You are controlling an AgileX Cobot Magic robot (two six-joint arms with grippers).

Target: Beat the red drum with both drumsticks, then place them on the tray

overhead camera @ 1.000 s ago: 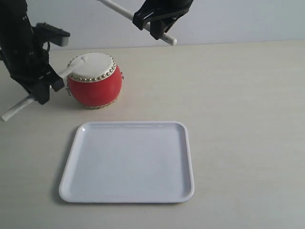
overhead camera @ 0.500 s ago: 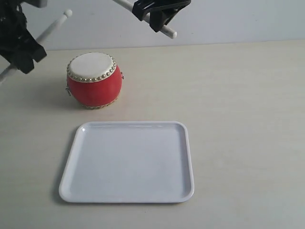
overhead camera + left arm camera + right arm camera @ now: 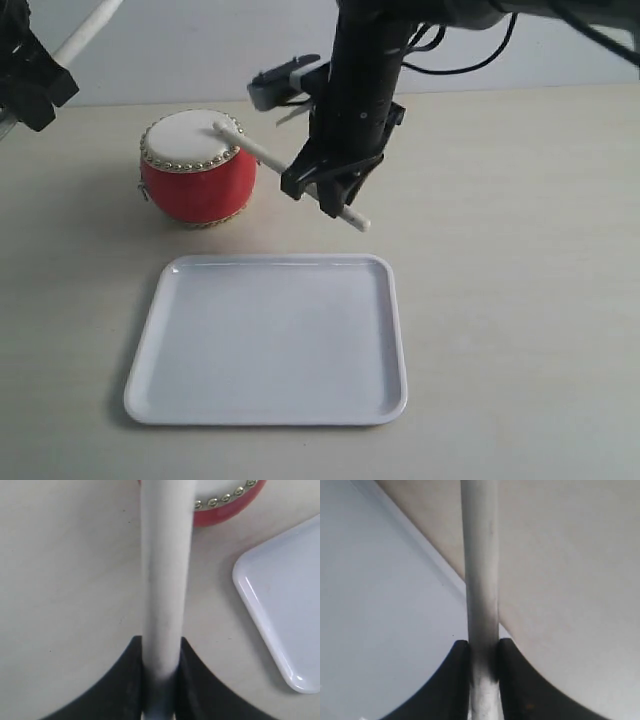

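Note:
The red drum [image 3: 198,170] with its cream skin stands at the back left of the table. My right gripper [image 3: 324,190] is shut on a drumstick [image 3: 258,149] that slants up to the left, its rounded tip resting on the drum skin. My left gripper [image 3: 40,76] is held high at the far left, shut on the other drumstick [image 3: 90,28], which points up and to the right, clear of the drum. The white tray [image 3: 150,340] lies in front of the drum. In the left wrist view the gripper [image 3: 161,655] clamps the drumstick [image 3: 165,570], with the drum's rim [image 3: 225,505] and the tray [image 3: 285,595] beyond. In the right wrist view the gripper [image 3: 481,655] clamps its drumstick [image 3: 480,575].
The right arm's black links [image 3: 365,70] and a cable hang over the table just right of the drum. Bare beige tabletop [image 3: 520,250] stretches to the right of the tray. A pale wall [image 3: 200,50] closes off the back.
The right arm has swung down from above, bringing its drumstick's tip onto the drum skin. The left arm rose off the drum a second ago and stays raised.

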